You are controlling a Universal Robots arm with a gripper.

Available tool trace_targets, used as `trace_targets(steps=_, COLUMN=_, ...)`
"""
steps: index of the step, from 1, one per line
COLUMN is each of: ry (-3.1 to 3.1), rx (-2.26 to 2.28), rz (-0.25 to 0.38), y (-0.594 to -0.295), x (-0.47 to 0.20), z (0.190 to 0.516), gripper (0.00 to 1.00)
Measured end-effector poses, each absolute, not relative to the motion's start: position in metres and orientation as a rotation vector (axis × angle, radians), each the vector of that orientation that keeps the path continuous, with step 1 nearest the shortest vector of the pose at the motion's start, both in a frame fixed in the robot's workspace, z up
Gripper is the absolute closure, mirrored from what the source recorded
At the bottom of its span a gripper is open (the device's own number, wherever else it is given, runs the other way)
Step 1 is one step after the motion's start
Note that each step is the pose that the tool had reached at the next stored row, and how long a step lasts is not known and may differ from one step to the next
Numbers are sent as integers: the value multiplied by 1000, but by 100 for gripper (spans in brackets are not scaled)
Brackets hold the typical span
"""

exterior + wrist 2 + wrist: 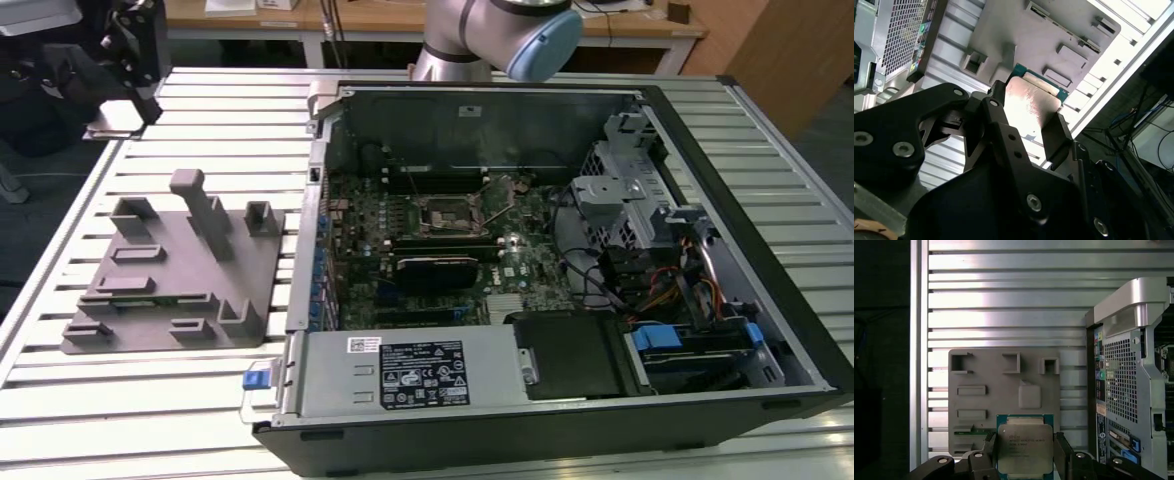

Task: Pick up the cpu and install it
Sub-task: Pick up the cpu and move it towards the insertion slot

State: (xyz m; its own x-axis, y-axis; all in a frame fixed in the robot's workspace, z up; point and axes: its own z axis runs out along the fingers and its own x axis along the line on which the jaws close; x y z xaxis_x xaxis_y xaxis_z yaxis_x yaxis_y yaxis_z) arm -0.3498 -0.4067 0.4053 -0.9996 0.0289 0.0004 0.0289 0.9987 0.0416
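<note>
The slatted metal table [134,420] carries the open computer case [534,445] on the exterior view's right and the grey plastic fixture [160,320] on its left. In both wrist views the gripper [1025,452] grasps the cpu [1025,437], with its fingers [1061,446] clenched on two opposite edges and the fixture behind it.

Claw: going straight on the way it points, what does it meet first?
Probably the grey fixture: the claw, shut on the cpu, points at it in the first wrist view. Depth unclear.
</note>
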Motion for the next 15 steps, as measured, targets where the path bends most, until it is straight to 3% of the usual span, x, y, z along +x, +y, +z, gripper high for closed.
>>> trace_targets(steps=15, ry=3140, rx=45, rz=65, y=-407, x=-303, z=404, gripper=46)
